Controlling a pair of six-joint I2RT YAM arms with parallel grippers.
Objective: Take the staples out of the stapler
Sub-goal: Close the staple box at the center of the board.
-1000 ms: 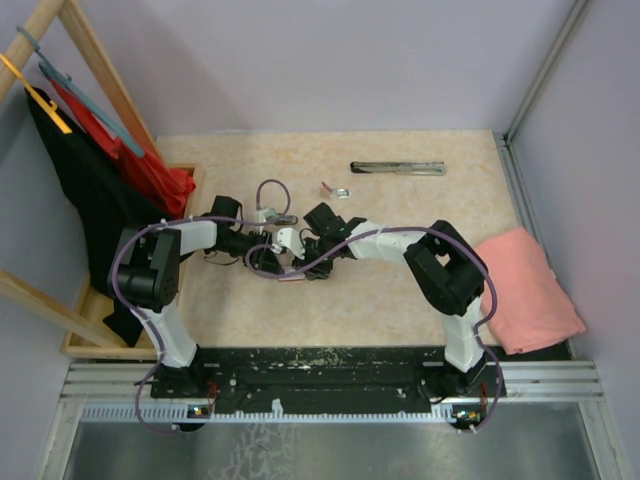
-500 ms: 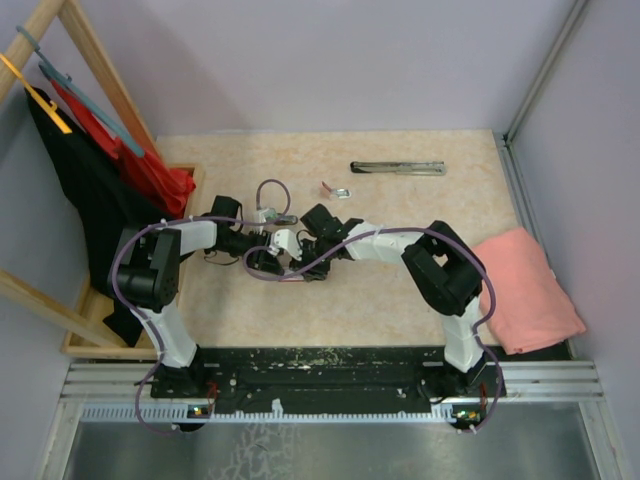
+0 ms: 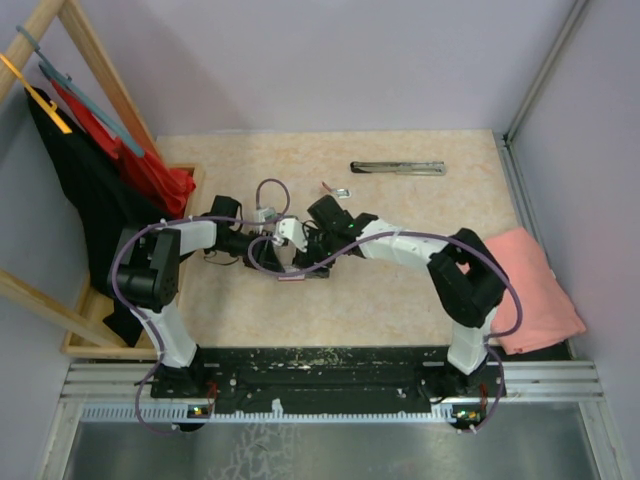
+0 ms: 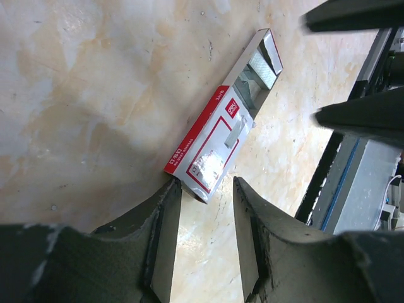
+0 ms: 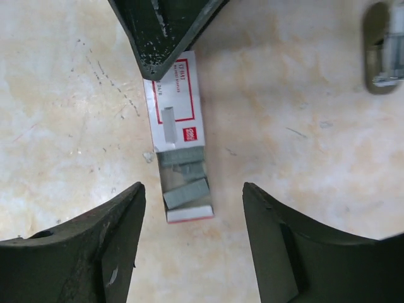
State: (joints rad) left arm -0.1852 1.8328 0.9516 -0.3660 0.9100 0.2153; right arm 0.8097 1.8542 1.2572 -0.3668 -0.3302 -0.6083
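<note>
The staples (image 5: 186,192) are short grey strips lying in the open tray of a small red-and-white box (image 5: 177,104) on the table. In the left wrist view the box (image 4: 211,142) lies with its open end (image 4: 259,63) away from me. My left gripper (image 4: 208,196) is open, and the box's near corner sits at its fingertips. My right gripper (image 5: 192,189) is open wide just above the tray end. In the top view both grippers, left (image 3: 272,262) and right (image 3: 312,262), meet over the box (image 3: 290,276). A mini stapler (image 3: 341,192) lies further back.
A long thin metal bar (image 3: 397,168) lies at the back of the table. A pink cloth (image 3: 525,290) lies at the right edge. A wooden rack with red and black clothes (image 3: 110,170) stands at the left. A blurred grey object (image 5: 380,47) shows at the right wrist view's top right.
The right arm's elbow has swung to the right and its wrist has shifted a little toward the back. The left arm and the box have stayed in place.
</note>
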